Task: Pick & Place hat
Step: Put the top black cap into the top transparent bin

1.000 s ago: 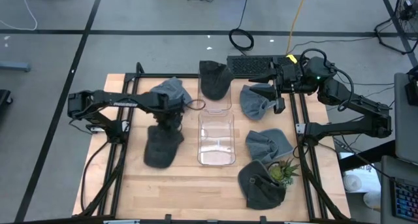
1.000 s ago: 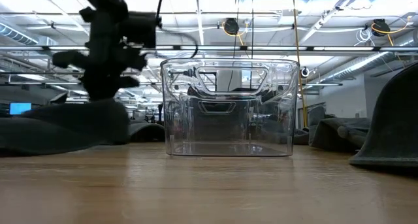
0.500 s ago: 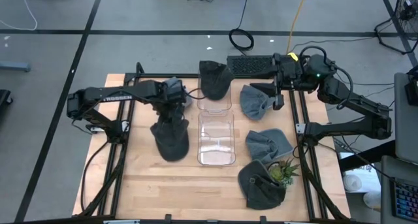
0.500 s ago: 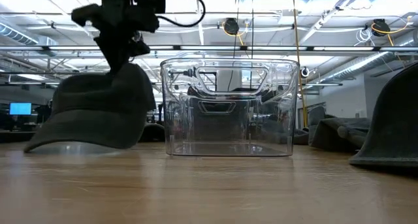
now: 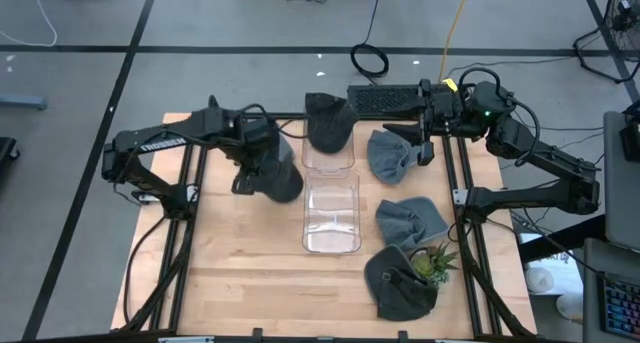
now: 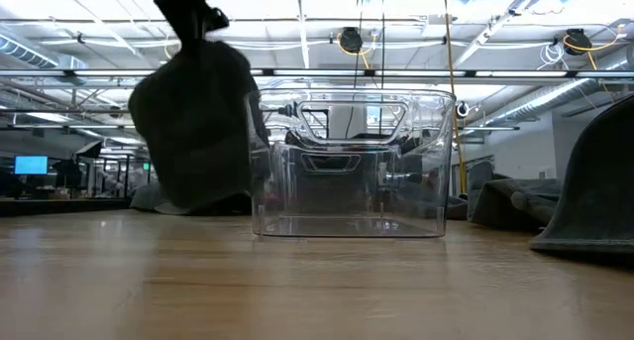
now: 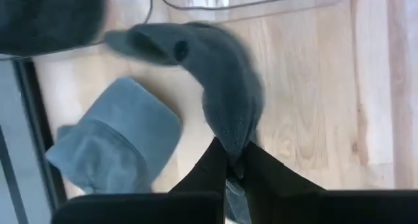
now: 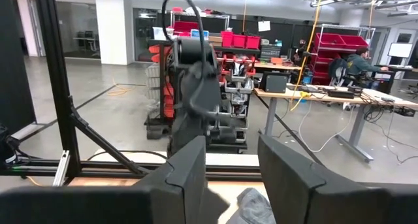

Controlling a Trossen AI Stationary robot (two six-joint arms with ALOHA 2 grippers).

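A dark grey hat (image 5: 274,178) hangs from my left gripper (image 5: 258,148), just left of the clear plastic bin (image 5: 330,218). In the low view the hat (image 6: 198,122) hangs in the air beside the bin (image 6: 347,162). My left gripper (image 7: 234,160) is shut on it. A blue-grey hat (image 7: 117,145) lies on the table below. My right gripper (image 5: 427,148) waits open at the far right, above a grey hat (image 5: 392,155); its fingers (image 8: 189,165) stand apart. My left gripper pinches a raised fold at the hat's top (image 7: 233,140) between its two fingers (image 7: 212,164), coming from above and pointing down. The hat hangs below the fingers, lifted clear of the table, with its brim end (image 7: 140,41) lowest.
More hats lie around the bin: a dark one (image 5: 330,123) at its far end, a grey one (image 5: 410,221) to its right and a dark one (image 5: 400,283) near the right front by a small plant (image 5: 435,263). Bare wood shows at the table's near left.
My left gripper has risen and moved toward the far edge. The dark hat, which lay flat on the table a second ago, has been lifted clear and now hangs beside the bin.
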